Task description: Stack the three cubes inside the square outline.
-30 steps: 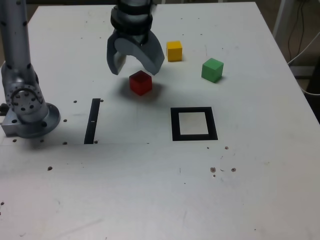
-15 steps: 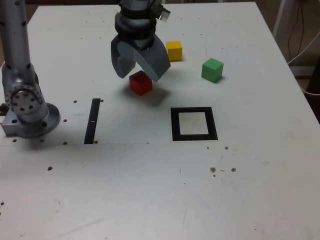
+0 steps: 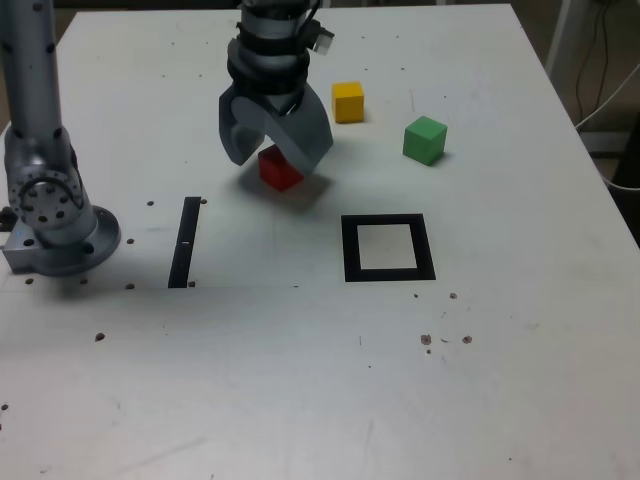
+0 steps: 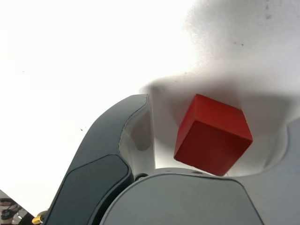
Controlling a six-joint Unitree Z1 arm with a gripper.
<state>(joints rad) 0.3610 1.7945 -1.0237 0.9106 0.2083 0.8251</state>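
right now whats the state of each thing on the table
red cube: on the table, between the end effector's open jaws, gap on both sides
end effector: open, down around the red cube
yellow cube: on the table, untouched
green cube: on the table, untouched
square outline: empty

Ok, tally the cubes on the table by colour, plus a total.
red cube: 1
yellow cube: 1
green cube: 1
Total: 3
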